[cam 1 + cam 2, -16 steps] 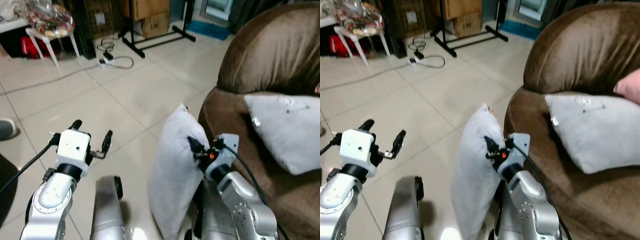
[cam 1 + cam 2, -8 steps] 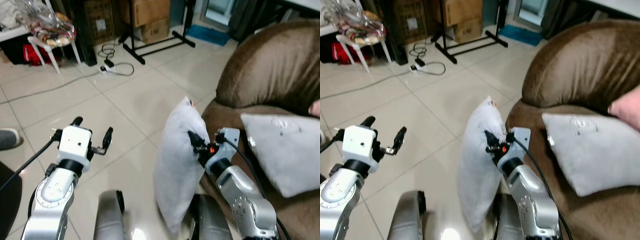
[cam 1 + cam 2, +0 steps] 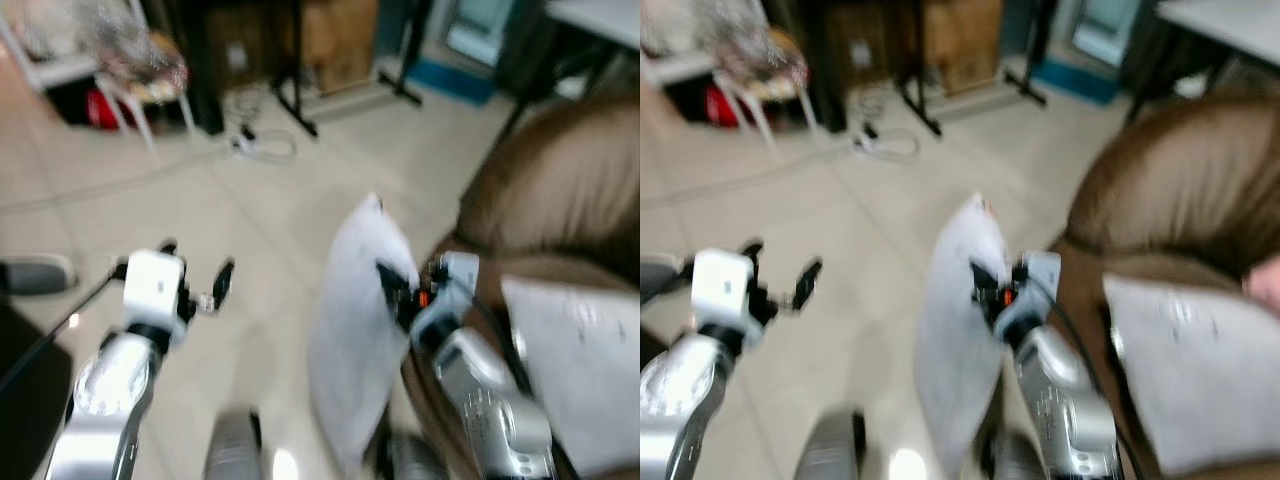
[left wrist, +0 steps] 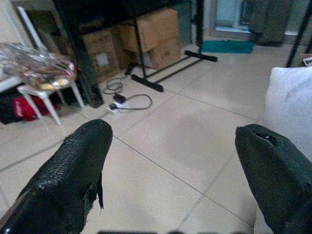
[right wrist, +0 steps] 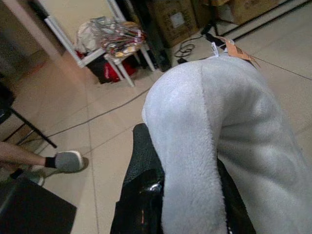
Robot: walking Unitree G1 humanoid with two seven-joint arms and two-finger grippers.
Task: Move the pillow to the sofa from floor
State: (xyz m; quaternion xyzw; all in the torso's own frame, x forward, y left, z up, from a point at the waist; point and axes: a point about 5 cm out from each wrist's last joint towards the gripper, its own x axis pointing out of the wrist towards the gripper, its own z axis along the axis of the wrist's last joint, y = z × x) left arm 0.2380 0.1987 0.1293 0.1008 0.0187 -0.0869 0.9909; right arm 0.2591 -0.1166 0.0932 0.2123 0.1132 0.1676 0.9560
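Right gripper [image 3: 393,287] clamped on the white pillow [image 3: 355,320], held upright just beside the brown sofa [image 3: 545,190], apparently off the floor, though blur hampers certainty. Left gripper [image 3: 195,283] empty, fingers apart, away from the sofa. Carry step; next, swing pillow over the seat and release.

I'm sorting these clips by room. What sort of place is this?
Most likely a living room in a home. A brown sofa with a grey cushion on it stands on a tiled floor, with cardboard boxes and a power strip along the far side.
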